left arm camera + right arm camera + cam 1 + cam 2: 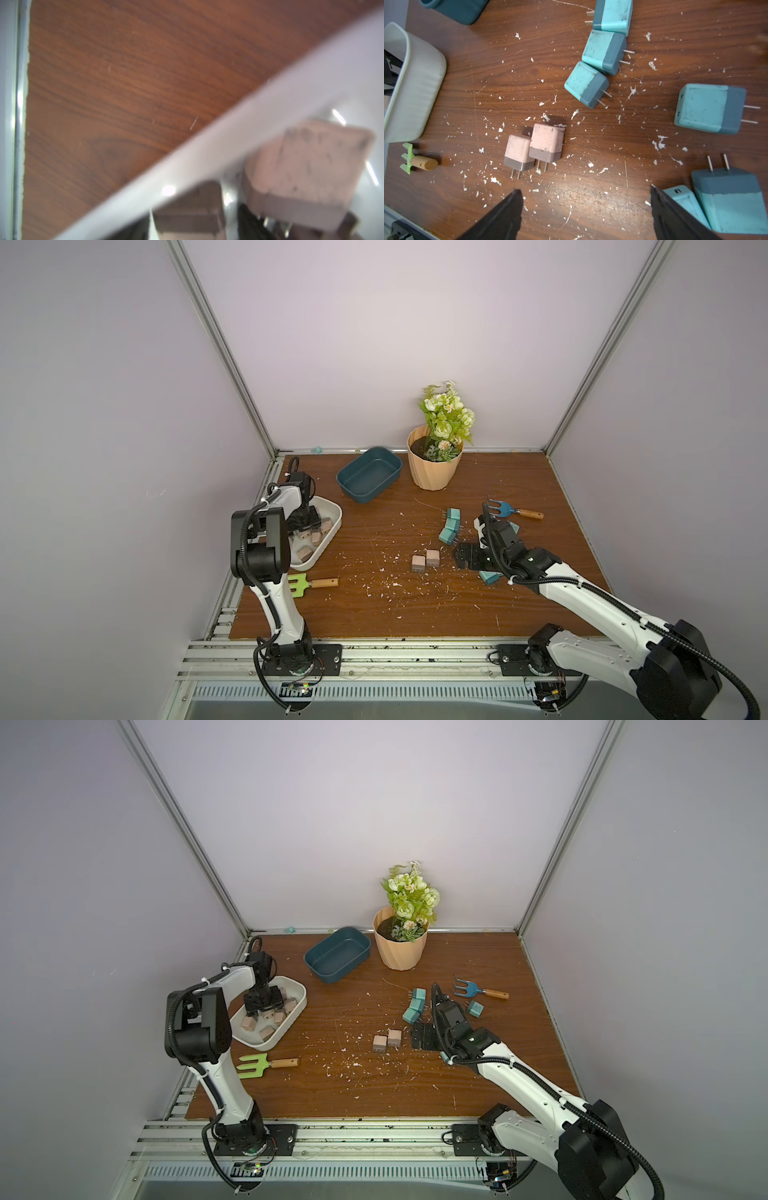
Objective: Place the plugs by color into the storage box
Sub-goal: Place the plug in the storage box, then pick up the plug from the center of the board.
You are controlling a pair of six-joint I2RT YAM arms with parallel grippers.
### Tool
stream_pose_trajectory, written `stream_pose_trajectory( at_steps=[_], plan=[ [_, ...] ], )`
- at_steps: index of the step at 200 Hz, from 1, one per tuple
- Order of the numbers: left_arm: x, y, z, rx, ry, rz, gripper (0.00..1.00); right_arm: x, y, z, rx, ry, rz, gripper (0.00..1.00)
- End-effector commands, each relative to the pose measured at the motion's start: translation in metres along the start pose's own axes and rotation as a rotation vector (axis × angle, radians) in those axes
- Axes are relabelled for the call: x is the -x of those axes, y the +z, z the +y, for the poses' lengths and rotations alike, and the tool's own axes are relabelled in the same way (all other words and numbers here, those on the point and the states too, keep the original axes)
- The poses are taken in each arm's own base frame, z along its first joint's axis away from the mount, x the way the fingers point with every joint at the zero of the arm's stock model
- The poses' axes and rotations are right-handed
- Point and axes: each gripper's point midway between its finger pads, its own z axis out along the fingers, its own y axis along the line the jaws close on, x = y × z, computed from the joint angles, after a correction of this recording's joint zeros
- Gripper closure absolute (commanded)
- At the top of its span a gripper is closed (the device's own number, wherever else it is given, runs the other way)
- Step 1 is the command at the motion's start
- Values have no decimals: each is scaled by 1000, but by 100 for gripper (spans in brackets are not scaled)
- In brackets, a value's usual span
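Two beige-pink plugs (418, 563) (519, 149) lie side by side mid-table. Several teal plugs (451, 524) (602, 49) lie to their right, one half hidden under the right arm (488, 577). My right gripper (463, 556) (585, 191) hangs open over bare wood just right of the pink pair, holding nothing. A white storage box (332, 514) (301, 994) at the left holds several pink plugs (248, 1023) (311, 166). My left gripper (266, 1009) sits low inside it among them; the blurred wrist view hides its jaws. A dark teal storage box (361, 493) stands empty behind.
A peach flower pot (434, 470) stands at the back beside the teal box. A blue garden fork (500, 509) lies right of the teal plugs, and a green one (297, 585) lies in front of the white box. White flecks litter the wood. Walls close three sides.
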Motion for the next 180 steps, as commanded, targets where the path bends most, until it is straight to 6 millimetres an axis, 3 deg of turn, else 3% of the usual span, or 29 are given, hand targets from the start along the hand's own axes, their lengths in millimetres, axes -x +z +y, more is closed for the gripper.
stream_pose_trajectory(
  at_steps=[1, 17, 36, 64, 115, 150, 172, 180],
  plan=[
    [6, -48, 13, -4, -55, -42, 20, 16, -6, 14, 39, 6, -47, 2],
    [9, -81, 6, -56, -61, -96, 15, 17, -5, 15, 37, -3, -48, 2],
    [-2, -119, -28, -194, -29, -134, 9, 19, -3, 17, 40, -14, -44, 2],
    [-56, -150, -101, -378, 64, -74, 5, 24, 1, 20, 41, -33, -42, 2],
    [-167, -154, -207, -429, 362, 20, 3, 40, -1, 24, 13, -31, -62, 2],
    [-212, -153, -255, -466, 523, 52, 1, 45, -7, 20, -15, -45, -73, 1],
    [-242, -141, -270, -452, 603, 98, 1, 46, -12, 12, -37, -47, -80, 1],
    [-246, -147, -281, -471, 624, 92, 1, 46, -14, 9, -42, -45, -84, 1]
  ],
)
